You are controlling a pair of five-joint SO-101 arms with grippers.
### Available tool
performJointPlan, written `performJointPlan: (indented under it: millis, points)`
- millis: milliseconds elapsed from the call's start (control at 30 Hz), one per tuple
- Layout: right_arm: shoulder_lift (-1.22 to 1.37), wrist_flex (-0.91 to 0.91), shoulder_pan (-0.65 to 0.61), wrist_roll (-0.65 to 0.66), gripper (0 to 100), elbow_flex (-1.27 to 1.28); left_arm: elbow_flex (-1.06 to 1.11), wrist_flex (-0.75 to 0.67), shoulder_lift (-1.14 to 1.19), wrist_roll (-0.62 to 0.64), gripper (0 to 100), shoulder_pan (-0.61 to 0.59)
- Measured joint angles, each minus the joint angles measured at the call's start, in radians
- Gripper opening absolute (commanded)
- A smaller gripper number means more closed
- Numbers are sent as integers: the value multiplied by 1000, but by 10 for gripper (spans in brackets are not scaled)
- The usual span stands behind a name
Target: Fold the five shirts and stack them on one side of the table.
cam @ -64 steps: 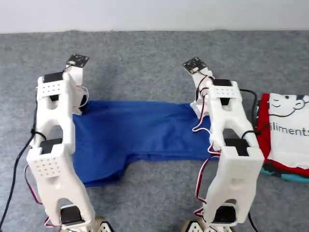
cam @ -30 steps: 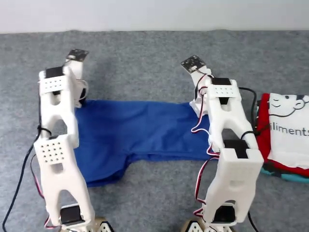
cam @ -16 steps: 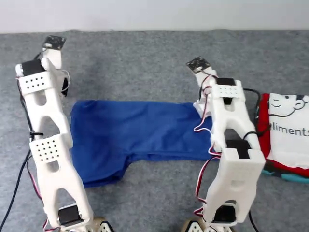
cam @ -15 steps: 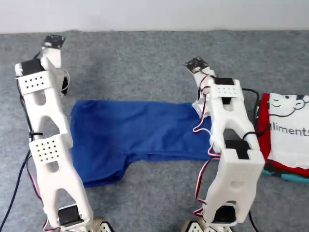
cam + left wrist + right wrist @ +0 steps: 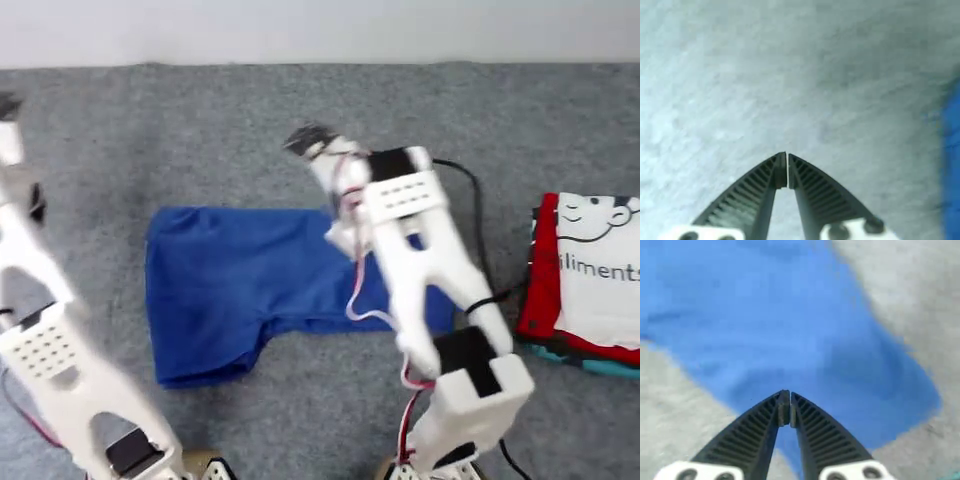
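- The blue shirt [image 5: 250, 275] lies flat on the middle of the bench [image 5: 450, 130], reaching toward the left side. It is drawn out into a long band, with one flap hanging toward the near edge.
- A stack of folded shirts [image 5: 590, 280] is seen at the right edge of the bench. A white printed one lies on top, with red and teal ones under it, and the stack is kept apart from the blue shirt.
- The right arm [image 5: 420, 250] is stretched across the right part of the blue shirt.
- In the right wrist view, the right hand [image 5: 786, 401] is held above blue cloth. Its jaws are closed tip to tip and no fabric is seen pinched between them.
- The left arm [image 5: 50, 350] is placed at the left edge of the bench.
- In the left wrist view, the left hand [image 5: 786, 161] is closed on nothing over bare grey surface. Only a strip of the blue shirt is seen off to one side.
- The step in hand is judged to be the folding of the blue shirt, which appears to be partly done. The stacking of this shirt is not yet done.
- For the next move, both hands would need to be opened and lowered onto an edge of the cloth. The layers would then be pinched together, so that the band can be folded over without being dragged out of shape.
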Motion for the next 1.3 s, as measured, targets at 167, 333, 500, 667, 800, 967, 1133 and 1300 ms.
performJointPlan:
  millis: [167,333,500,667,800,967,1133,1300]
  points:
    - [0,49,-256,-2,250,0,6,2,0,-87,14,-115]
    - [32,31,-491,-2,262,0,6,2,0,-135,14,-190]
    - [127,11,-652,-2,262,-32,6,2,2,-150,14,-224]
    - [265,11,-724,-2,262,-164,6,2,18,-150,14,-250]
    - [388,23,-760,-2,262,-276,6,2,18,-153,14,-259]
    - [531,77,-787,-2,261,-417,6,2,18,-166,14,-264]
    - [637,92,-790,-3,258,-491,6,2,18,-166,14,-264]
    - [666,92,-787,-3,133,-520,6,2,18,-166,14,-264]
